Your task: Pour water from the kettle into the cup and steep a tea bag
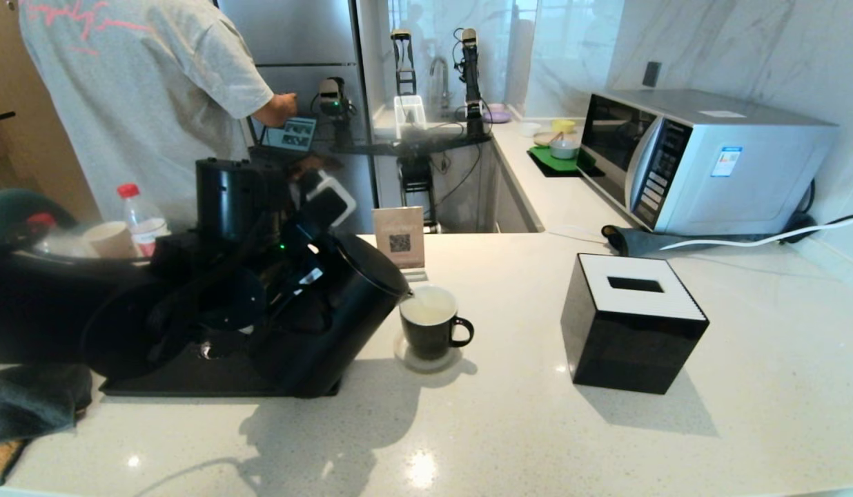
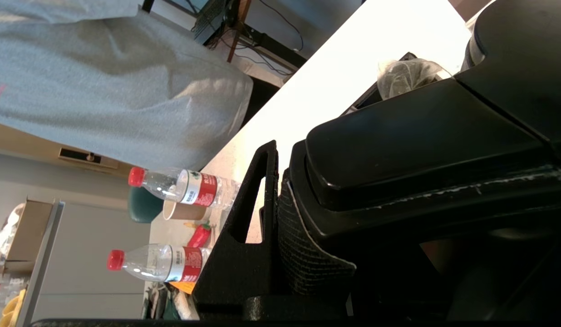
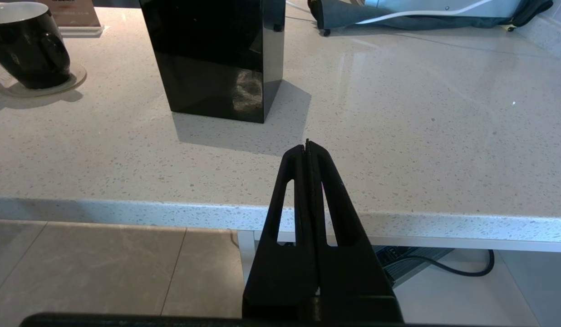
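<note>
1. White speckled desk [image 1: 537,428] in a kitchen, microwave [image 1: 702,159] at the back, black tissue box [image 1: 633,324] right of the cup [image 1: 430,324].
2. Left end effector [image 2: 280,236] was clamped on the kettle [image 1: 344,310] handle, kettle tilted, spout over the cup rim.
3. Right end effector [image 3: 307,150] hung fully closed and empty, off the desk's front edge.

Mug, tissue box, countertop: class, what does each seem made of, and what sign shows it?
Mug: likely glazed ceramic; glossy black outside, white inside.
Tissue box: probably acrylic or lacquered plastic; mirror-like black sides, white slotted top.
Countertop: polished speckled stone, perhaps quartz; glints under the lights.
</note>
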You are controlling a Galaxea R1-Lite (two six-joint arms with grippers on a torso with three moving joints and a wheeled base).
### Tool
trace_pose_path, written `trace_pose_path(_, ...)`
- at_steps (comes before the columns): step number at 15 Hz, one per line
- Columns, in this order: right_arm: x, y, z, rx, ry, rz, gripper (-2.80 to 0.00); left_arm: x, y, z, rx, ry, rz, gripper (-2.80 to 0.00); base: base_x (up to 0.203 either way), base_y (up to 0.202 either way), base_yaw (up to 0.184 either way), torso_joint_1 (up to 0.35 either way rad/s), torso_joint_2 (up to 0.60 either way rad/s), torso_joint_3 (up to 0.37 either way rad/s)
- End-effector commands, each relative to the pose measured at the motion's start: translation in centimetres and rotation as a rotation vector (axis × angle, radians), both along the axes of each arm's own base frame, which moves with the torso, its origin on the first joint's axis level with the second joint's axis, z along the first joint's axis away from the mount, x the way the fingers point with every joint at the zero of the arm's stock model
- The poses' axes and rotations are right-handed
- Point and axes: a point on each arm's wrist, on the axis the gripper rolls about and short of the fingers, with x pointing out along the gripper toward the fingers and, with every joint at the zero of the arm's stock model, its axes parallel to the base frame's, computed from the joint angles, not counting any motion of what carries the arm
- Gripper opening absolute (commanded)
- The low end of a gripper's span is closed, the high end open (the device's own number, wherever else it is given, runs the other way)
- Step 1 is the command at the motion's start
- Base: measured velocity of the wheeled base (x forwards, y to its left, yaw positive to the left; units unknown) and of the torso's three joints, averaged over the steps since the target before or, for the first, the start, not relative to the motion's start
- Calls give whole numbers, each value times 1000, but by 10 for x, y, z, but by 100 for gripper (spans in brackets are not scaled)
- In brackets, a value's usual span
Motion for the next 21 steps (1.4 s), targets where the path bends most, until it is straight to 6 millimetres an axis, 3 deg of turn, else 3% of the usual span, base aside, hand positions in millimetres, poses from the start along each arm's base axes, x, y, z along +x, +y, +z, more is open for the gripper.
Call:
trace_pose_path(1,0,0,0,-1,1,1,-280,-1,0,1,2,-5,1,-280,0,0,0,0,0,0)
trace_pose_path(21,0,0,0,-1,1,1,-280,-1,-2,-3,14,9,-6,-280,0,0,0,0,0,0)
